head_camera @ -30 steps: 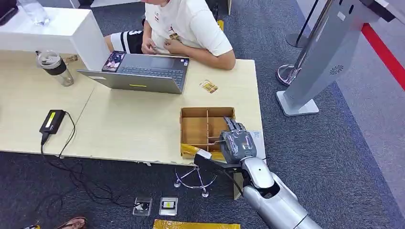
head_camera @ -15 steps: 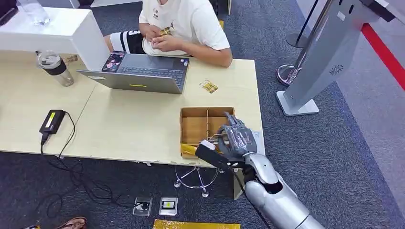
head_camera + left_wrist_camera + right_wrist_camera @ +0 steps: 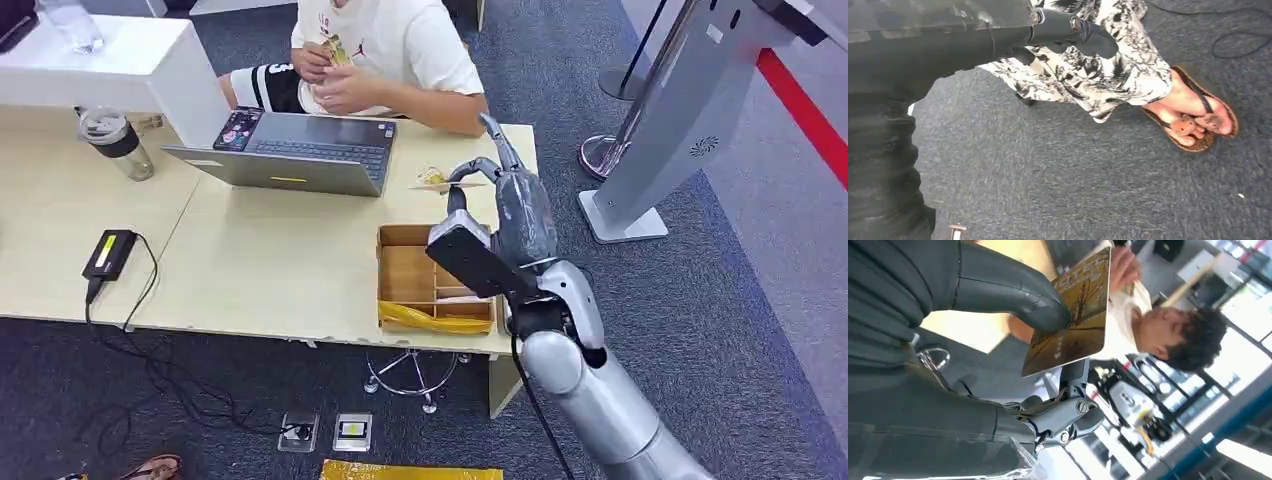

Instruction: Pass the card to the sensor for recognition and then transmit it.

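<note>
My right hand (image 3: 512,205) is raised above the far right part of the table, over the divided cardboard box (image 3: 405,272). It pinches a brown-gold card (image 3: 1073,315) between thumb and a finger; in the head view the card (image 3: 445,185) is seen nearly edge-on. A second small card (image 3: 430,176) lies on the table just beyond it. Yellow plastic wrapping lies along the box's near side. A grey slanted kiosk (image 3: 690,115) stands on the floor to the right. My left hand (image 3: 1068,30) hangs over the carpet, its grasp unclear.
A person in a white shirt (image 3: 390,45) sits at the far side holding cards, behind an open laptop (image 3: 300,150). A bottle (image 3: 115,140) and a black power adapter (image 3: 108,253) lie to the left. Another person's sandalled foot (image 3: 1193,115) stands near my left hand.
My right hand has lifted from the box's near edge and swung up and away over the table with the card. The seated person raised their cards higher.
</note>
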### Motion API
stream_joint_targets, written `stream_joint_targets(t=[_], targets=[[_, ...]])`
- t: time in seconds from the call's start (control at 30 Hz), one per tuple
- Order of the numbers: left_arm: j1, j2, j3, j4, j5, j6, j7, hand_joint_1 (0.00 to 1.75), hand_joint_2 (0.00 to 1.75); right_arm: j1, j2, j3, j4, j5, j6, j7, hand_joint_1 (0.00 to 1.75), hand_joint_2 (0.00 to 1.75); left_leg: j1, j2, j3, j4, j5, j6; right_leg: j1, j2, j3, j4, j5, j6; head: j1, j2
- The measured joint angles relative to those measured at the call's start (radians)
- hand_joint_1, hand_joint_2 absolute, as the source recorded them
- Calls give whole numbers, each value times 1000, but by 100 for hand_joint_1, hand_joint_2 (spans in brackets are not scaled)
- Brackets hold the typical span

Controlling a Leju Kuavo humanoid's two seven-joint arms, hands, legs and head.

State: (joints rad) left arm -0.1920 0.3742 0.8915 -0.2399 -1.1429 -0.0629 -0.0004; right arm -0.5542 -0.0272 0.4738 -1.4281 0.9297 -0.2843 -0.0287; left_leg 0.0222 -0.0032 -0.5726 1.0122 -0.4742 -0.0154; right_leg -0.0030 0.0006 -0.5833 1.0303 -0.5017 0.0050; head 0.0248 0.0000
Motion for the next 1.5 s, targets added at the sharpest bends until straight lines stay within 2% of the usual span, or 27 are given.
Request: stream_joint_targets(t=[0.13,0.23,0.37,0.63,0.67,0.7,0.73,0.97,1.17,1.33,1.43,1.5], targets=[[-2,-1,0,0,-13,0,-19,0,175,-71,66,16,169,58,-67,-18,175,175,0,0,0,0,0,0,0,0,0,0,0,0,0,0],[-3,-1,-1,0,-21,0,-37,0,175,-157,106,35,315,121,-80,-39,175,175,0,0,0,0,0,0,0,0,0,1,0,0,0,0],[-1,0,-1,0,-21,1,-45,0,175,-241,128,46,494,155,-85,-52,175,175,0,-3,-1,0,1,0,0,-2,0,0,0,0,1,0],[1,0,-1,0,-45,10,-48,0,175,-356,156,72,723,280,-59,50,175,175,0,-3,-1,0,1,0,0,-2,-1,0,0,0,1,0],[1,0,-1,0,-48,10,-48,0,175,-370,158,74,748,293,-59,57,66,175,0,-3,-1,0,1,0,0,-2,-1,0,0,0,0,0],[1,0,-1,0,-51,10,-48,0,175,-382,159,77,771,305,-60,60,66,175,0,-3,-1,0,1,0,0,-2,-1,0,0,0,1,0],[1,0,-1,0,-52,9,-48,0,175,-393,159,78,786,314,-61,61,0,175,0,-3,-1,0,1,0,0,-2,-1,0,0,0,0,0],[1,0,-1,0,-61,5,-51,0,175,-425,161,85,860,349,-104,63,0,175,0,-3,0,0,1,0,0,-1,-1,0,0,0,0,0],[3,0,-1,0,-66,0,-52,0,175,-460,135,64,887,324,-163,10,0,175,0,-2,0,0,1,0,0,-1,-2,0,0,0,0,0],[7,1,-1,0,-69,-2,-52,0,175,-476,59,4,879,258,-179,-23,0,175,-1,-2,0,1,1,0,0,-1,-2,-1,0,0,1,0],[12,5,-1,0,-71,-4,-45,0,175,-473,-23,-65,836,150,-187,-40,0,175,-1,-2,1,2,1,0,-1,-2,-2,-2,0,0,0,0],[19,8,-1,0,-72,-6,-35,0,175,-455,-107,-131,783,59,-180,-57,0,175,-1,-5,1,2,0,1,0,-4,0,-3,0,0,1,0]])
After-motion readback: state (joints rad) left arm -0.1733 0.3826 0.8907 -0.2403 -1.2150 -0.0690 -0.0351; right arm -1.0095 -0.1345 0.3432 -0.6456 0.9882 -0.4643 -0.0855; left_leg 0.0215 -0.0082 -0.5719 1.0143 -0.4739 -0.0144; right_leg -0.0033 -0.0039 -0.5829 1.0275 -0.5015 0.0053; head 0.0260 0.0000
